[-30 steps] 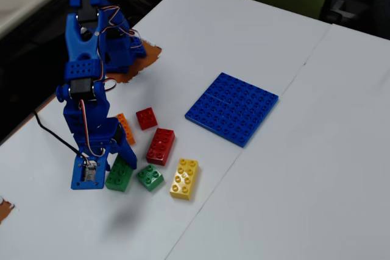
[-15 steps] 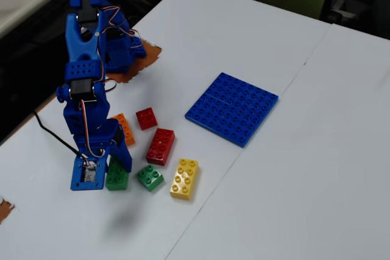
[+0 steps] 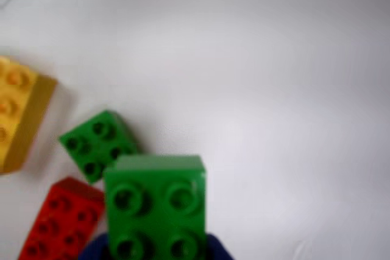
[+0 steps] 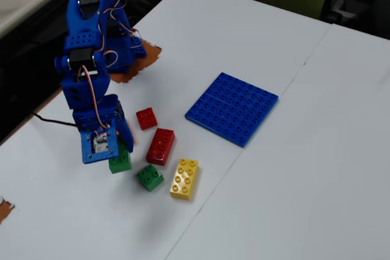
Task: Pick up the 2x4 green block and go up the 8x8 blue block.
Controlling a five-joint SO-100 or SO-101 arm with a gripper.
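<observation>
gripper (image 4: 120, 150) clamping the long green brick (image 4: 120, 159), brick hanging just clear of the white table (image 4: 292, 168), blue baseplate (image 4: 232, 108) lying well apart to the right, small green brick (image 4: 150, 177) sitting beside a yellow brick (image 4: 184, 179)

Fixed view looks down obliquely from afar; wrist view close (both share bricks).

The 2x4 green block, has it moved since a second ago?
Yes. The 2x4 green block has shifted up-frame in the fixed view, away from the small green brick.
</observation>
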